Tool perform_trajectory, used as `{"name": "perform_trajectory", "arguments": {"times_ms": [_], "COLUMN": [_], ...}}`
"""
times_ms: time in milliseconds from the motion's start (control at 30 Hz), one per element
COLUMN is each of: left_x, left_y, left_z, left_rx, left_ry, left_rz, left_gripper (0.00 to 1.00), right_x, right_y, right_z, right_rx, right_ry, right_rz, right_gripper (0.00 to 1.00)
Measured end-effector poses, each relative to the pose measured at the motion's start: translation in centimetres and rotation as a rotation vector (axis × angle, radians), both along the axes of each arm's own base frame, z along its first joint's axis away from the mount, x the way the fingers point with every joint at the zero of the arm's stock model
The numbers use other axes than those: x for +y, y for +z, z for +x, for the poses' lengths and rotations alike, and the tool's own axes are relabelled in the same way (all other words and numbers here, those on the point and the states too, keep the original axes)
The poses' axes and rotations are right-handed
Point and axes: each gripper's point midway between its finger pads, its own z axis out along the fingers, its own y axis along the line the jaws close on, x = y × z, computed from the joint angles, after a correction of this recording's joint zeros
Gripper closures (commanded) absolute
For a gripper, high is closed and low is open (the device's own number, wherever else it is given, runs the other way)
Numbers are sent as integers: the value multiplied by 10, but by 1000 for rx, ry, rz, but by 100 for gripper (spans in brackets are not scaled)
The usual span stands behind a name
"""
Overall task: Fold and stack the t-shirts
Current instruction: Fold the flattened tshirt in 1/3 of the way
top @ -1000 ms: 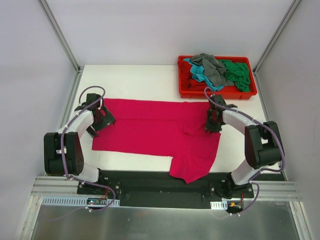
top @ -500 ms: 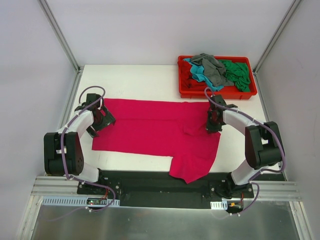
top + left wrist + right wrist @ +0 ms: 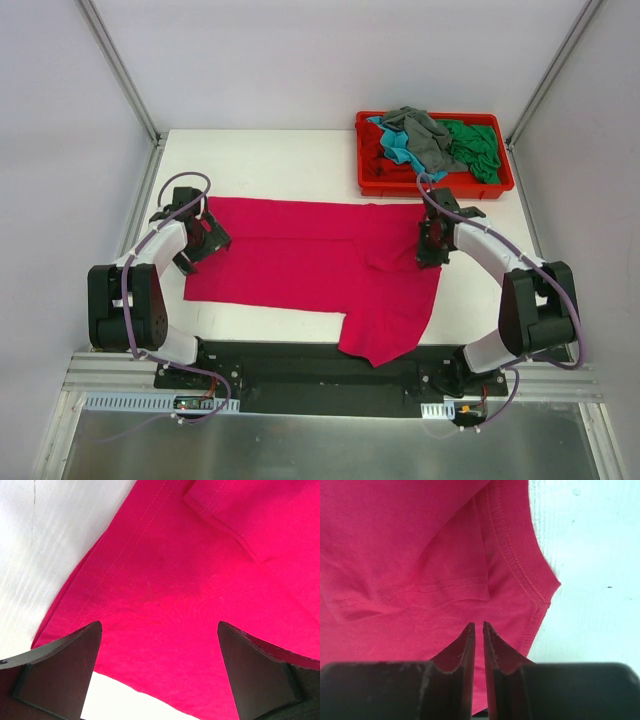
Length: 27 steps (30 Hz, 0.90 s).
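Observation:
The large magenta-pink t-shirt (image 3: 300, 255) lies spread flat on the white table, with one part hanging over the near edge. My left gripper (image 3: 205, 240) is open over the shirt's left edge; its fingers straddle the cloth (image 3: 175, 580) near the hem in the left wrist view (image 3: 159, 630). My right gripper (image 3: 431, 250) is at the shirt's right side. In the right wrist view (image 3: 479, 625) its fingers are shut with only a thin slit between them, just above the cloth (image 3: 395, 545) beside a stitched hem. Nothing shows between them.
A red plastic tray (image 3: 368, 186) stands at the back right. It holds crumpled grey (image 3: 425, 135), teal (image 3: 400, 147), green (image 3: 475, 145) and dark red (image 3: 375, 152) shirts. Bare white table (image 3: 280, 165) lies behind the shirt. Metal frame posts stand at the back corners.
My right arm has swung outward to the right and its gripper has shifted slightly right along the shirt's edge. The left arm and the shirt have not moved.

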Motion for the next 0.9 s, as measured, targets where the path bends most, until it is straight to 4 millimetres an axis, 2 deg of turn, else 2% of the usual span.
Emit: {"name": "perform_trajectory", "arguments": {"times_ms": [100,233,367,533,767,900], "left_x": [0,0,0,0,0,0], "left_y": [0,-1,-3,-3,-3,-3], "left_z": [0,-1,-3,-4,-4,-4], "left_rx": [0,2,9,11,11,11], "left_ry": [0,0,0,0,0,-1], "left_rz": [0,0,-1,-1,-1,-1], "left_gripper": [1,1,1,1,1,1], "right_x": [2,3,6,5,3,8], "right_y": [0,-5,-19,-33,-34,-34], "right_z": [2,9,24,28,28,30], "right_rx": [-7,1,18,49,51,45], "right_ry": [1,2,2,-4,-4,12], "right_rz": [10,4,-2,-11,-18,10], "right_gripper": [64,61,61,60,59,60]}}
